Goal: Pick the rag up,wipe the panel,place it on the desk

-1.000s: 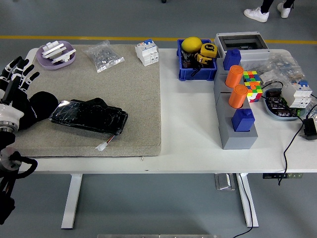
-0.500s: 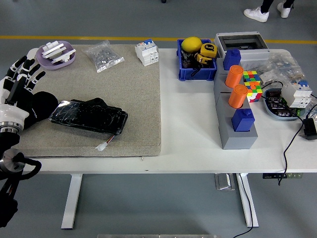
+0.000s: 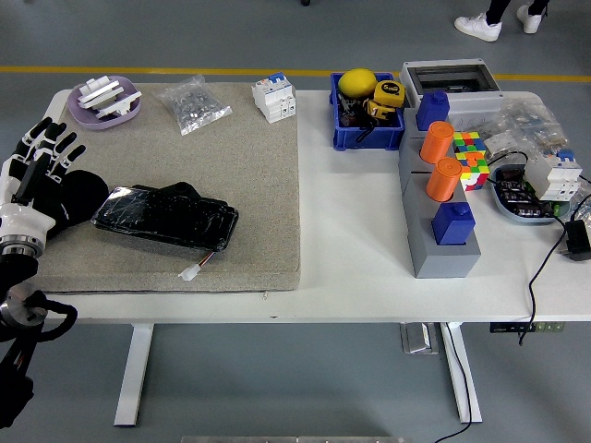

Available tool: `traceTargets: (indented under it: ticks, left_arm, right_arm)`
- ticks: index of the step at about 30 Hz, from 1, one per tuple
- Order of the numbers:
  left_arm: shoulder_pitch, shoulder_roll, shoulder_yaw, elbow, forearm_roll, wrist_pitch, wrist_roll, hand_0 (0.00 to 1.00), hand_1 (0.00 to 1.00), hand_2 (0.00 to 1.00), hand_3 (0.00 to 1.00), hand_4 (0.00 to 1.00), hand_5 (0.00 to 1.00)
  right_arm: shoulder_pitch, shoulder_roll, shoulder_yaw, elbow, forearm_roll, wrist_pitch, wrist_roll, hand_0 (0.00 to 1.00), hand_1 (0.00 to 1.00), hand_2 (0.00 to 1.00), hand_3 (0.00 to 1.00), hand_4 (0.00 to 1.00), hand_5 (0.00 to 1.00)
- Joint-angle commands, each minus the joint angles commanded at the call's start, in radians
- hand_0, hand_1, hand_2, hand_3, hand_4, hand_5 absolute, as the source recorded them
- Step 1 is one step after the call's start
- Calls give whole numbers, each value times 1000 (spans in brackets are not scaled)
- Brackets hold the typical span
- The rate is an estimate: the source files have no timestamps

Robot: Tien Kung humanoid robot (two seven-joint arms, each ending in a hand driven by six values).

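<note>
You see the white table point(image 3: 351, 268) with a grey mat point(image 3: 185, 185) covering its left half. On the mat's near left lies the black panel point(image 3: 166, 217), flat and glossy, with a short wire and white plug point(image 3: 196, 269) trailing off its near edge. The black rag point(image 3: 69, 198) sits bunched on the mat, touching the panel's left end.

Your left hand point(image 3: 35, 166) hovers at the table's left edge, above the rag's left side, fingers spread and relaxed, holding nothing. The right arm does not show.

Right half of the table: a grey block point(image 3: 439, 231) carrying two orange cylinders point(image 3: 437, 141) and two blue caps point(image 3: 453, 221). Behind it stands a grey box point(image 3: 451, 81). A blue bin point(image 3: 367, 129) holds a yellow ball point(image 3: 355, 83) and a tape measure point(image 3: 386, 95). A colour cube point(image 3: 470, 157) rests just right of the cylinders.

Mat's far edge: a purple dish point(image 3: 103, 101), a clear bag point(image 3: 192, 103) of small parts, a white breaker point(image 3: 274, 97).

White shoes point(image 3: 477, 26) show on the floor at the top right.
</note>
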Motion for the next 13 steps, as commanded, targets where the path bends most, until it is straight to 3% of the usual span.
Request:
traceTargets:
  ticks: [5,13]
  left_arm:
    - [-4,2,3,0,0,-5,3,573,651,624,617,786,206]
    - [-23,28,-13,17,99,13,8,599,663,626,618,784,204]
  right_arm:
    - [1,-2,-5,0,0,-1,0,780,456,678,625,998,530]
    - [5,-3,-8,1,-2,-2,1,781,456,678,625,998,530]
